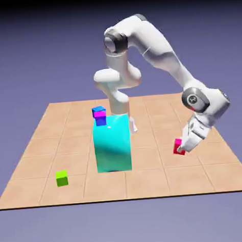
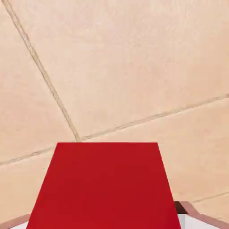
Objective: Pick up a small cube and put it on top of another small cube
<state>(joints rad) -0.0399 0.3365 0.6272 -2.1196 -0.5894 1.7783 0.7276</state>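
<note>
On my exterior view I see a flat desk (image 1: 53,149) surfaced in pale tan tiles with thin darker grout lines, its front edge a dark strip. Behind it I have a plain blue-violet backdrop (image 1: 30,53), darkening to near black along the top. Even, soft light. My hand view shows the same tan tiling (image 2: 134,58) close up, seams crossing diagonally.

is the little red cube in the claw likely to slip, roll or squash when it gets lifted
Probably stiff: the red cube shows flat faces and straight edges with no dent. Unlikely to roll, having flat sides. It may slip, since its faces look smooth and the claw grips it only from two sides.
</note>
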